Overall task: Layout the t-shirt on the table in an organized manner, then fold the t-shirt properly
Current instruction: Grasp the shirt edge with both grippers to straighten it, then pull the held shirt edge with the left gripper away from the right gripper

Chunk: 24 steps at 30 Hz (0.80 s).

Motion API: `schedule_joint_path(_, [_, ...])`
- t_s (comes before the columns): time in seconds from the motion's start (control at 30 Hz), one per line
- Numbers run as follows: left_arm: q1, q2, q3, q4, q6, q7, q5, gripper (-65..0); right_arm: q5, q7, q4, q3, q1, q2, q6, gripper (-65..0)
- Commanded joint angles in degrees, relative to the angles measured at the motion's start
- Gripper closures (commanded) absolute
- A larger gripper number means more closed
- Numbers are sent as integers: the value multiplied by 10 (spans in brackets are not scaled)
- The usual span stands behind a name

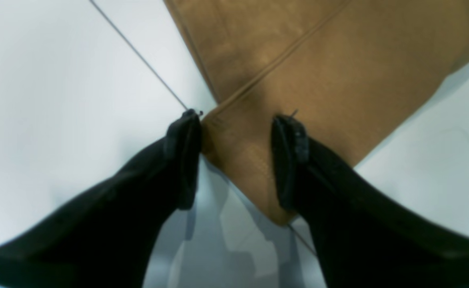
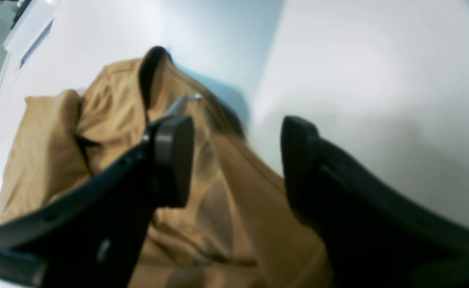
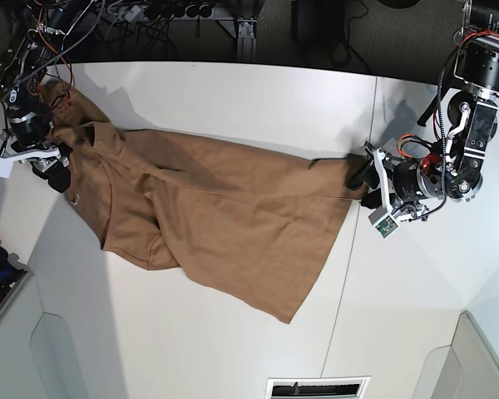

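Observation:
The tan-brown t-shirt (image 3: 224,216) lies spread across the white table (image 3: 233,349), collar end to the left and hem to the right. In the left wrist view, a hem corner (image 1: 250,160) lies flat between the black fingers of my left gripper (image 1: 238,118), which is open and straddles it; the base view shows this gripper (image 3: 362,176) at the shirt's right edge. My right gripper (image 2: 236,124) is open too, with bunched shirt fabric (image 2: 110,120) rising between and behind its fingers. In the base view it (image 3: 58,170) sits at the shirt's far left, by the collar end.
A thin dark seam (image 3: 343,274) crosses the table beside the hem and shows in the left wrist view (image 1: 138,56). Cables and equipment (image 3: 175,12) line the back edge. The left arm's body (image 3: 470,125) stands at the right. A vent (image 3: 316,388) sits at the front edge.

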Motion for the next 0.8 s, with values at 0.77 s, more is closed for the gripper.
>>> schedule_joint_path(0.77, [-19,-9,-4,-24,-4,-35,27,-315,39,12,9,0,7,9,6,-343])
